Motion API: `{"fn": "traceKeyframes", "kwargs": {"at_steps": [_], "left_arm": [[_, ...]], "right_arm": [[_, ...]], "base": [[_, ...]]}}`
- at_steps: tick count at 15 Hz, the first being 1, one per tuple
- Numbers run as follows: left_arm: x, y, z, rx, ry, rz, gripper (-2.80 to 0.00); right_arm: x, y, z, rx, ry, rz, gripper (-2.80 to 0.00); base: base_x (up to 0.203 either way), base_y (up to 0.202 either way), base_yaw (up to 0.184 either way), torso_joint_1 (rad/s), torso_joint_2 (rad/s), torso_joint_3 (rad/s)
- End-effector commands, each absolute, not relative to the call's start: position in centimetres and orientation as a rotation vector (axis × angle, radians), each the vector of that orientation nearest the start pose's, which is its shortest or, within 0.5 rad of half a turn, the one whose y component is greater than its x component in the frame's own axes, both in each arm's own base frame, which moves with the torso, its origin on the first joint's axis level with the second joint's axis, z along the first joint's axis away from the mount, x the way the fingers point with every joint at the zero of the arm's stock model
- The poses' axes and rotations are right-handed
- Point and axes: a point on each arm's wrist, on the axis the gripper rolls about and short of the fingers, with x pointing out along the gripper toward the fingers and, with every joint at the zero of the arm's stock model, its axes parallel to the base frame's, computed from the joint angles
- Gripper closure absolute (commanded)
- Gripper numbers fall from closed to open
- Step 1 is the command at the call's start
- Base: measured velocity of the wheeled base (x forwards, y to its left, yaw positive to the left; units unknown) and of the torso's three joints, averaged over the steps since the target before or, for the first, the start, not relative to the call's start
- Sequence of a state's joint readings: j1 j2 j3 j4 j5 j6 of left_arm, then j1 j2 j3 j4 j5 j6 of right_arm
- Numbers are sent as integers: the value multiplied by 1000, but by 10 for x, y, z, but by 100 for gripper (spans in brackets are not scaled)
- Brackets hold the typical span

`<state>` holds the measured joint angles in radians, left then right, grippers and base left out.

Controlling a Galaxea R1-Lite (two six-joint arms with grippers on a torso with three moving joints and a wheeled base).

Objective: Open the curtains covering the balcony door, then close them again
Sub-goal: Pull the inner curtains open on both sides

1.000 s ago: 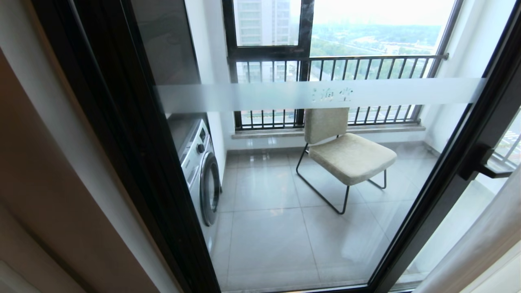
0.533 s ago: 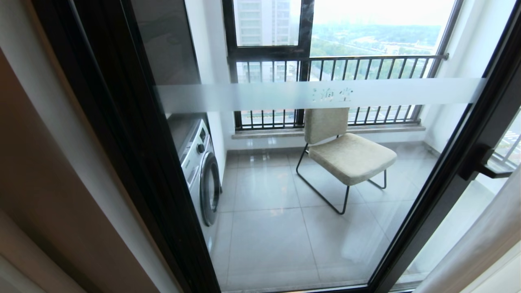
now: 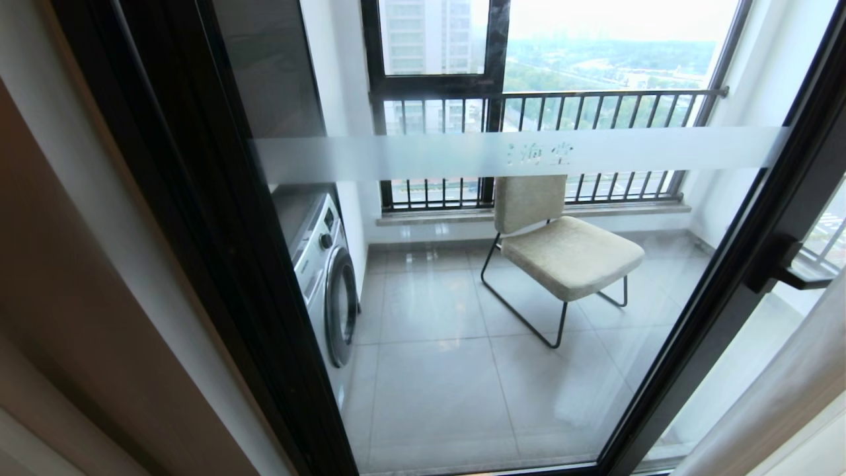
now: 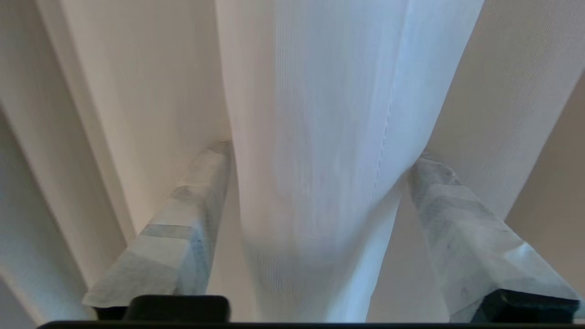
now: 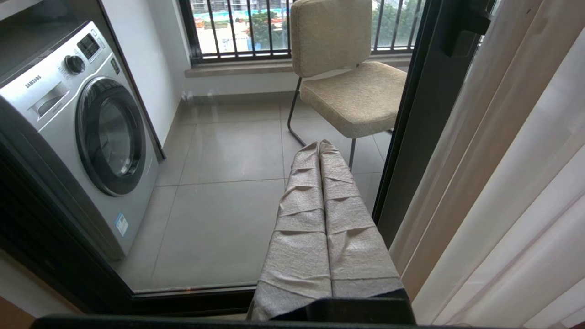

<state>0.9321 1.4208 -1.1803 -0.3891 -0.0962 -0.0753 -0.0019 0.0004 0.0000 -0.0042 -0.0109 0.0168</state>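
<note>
Left pincer: I see its fingers spread wide, a white curtain fold between them, ungripped.
Right pincer: fingers pressed together, empty.
Curtains: drawn aside.
Balcony door: uncovered.

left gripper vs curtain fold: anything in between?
Nothing visible. The left gripper is open, its fingers straddling a white curtain fold, with only fabric between them. The balcony door glass is uncovered.

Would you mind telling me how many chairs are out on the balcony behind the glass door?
1. The chair stands on the balcony tiles in front of the railing, to the right of the washing machine; the door frame and curtains could hide others.
</note>
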Motion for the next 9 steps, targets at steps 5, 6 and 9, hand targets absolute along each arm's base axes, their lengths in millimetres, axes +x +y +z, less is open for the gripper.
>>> {"fn": "traceKeyframes", "kwargs": {"at_steps": [5,6,9], "left_arm": [[107,138,345,37,-225,814,-280],[101,128,344,42,-236,807,-280],[85,107,337,49,-251,800,-280]], "right_arm": [[-23,0,76,17,-5,-14,0],[-23,0,76,17,-5,-13,0],[-23,0,76,17,-5,-12,0]], "base": [[0,0,0,0,0,0],[0,0,0,0,0,0],[0,0,0,0,0,0]]}}
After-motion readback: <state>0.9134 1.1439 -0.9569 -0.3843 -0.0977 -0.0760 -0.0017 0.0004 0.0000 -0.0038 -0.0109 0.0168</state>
